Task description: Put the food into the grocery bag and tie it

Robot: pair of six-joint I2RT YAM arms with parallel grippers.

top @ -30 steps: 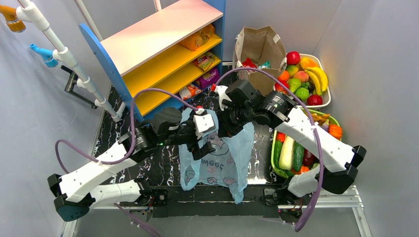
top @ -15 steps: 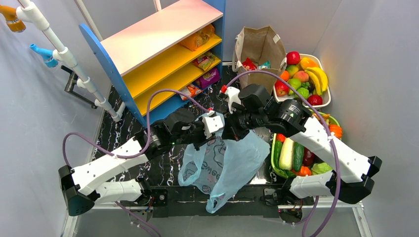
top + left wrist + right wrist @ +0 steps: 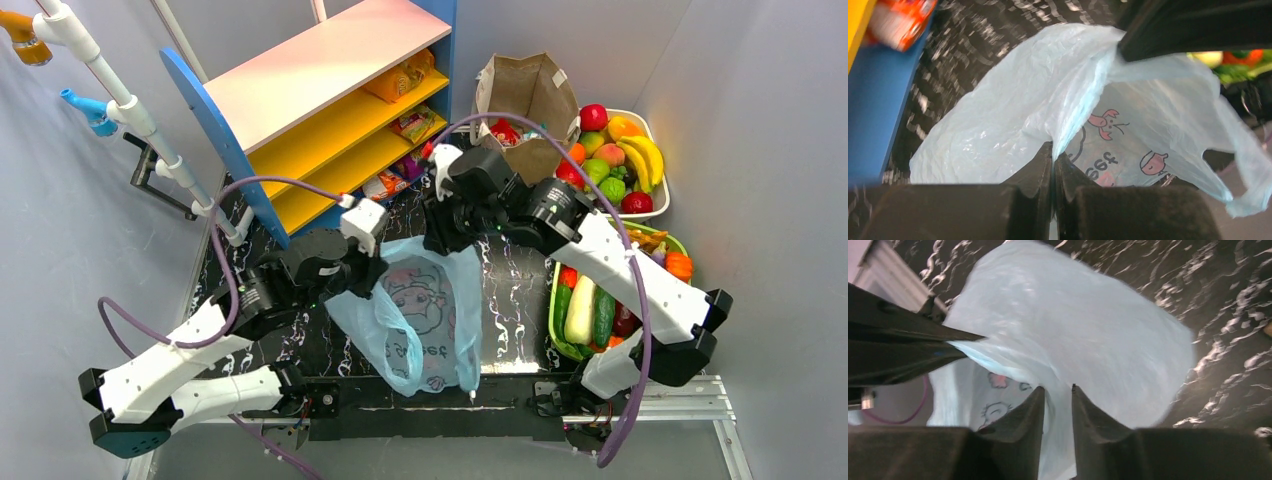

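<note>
Two-arm hold on a bag, seen from above and from both wrists. Thin, translucent light-blue plastic carrier bag (image 3: pixel 425 315) hangs over the black marbled counter (image 3: pixel 510 290), just in front of the blue-and-yellow shelf unit (image 3: pixel 330 110). Its mouth, at the end nearest that unit, is raised and spread between the two arms. Left gripper (image 3: pixel 1053 150) has its jaws clenched on the bag's rim. Right gripper (image 3: pixel 1057 390), at the rim's side farther from the shelf unit, has its jaws narrowly parted, with bag film in the gap. Small crinkly foil snack packets (image 3: pixel 385 185) sit on the unit's lower shelves. Cartoon print (image 3: pixel 1105 122) and lettering show through the film.
</note>
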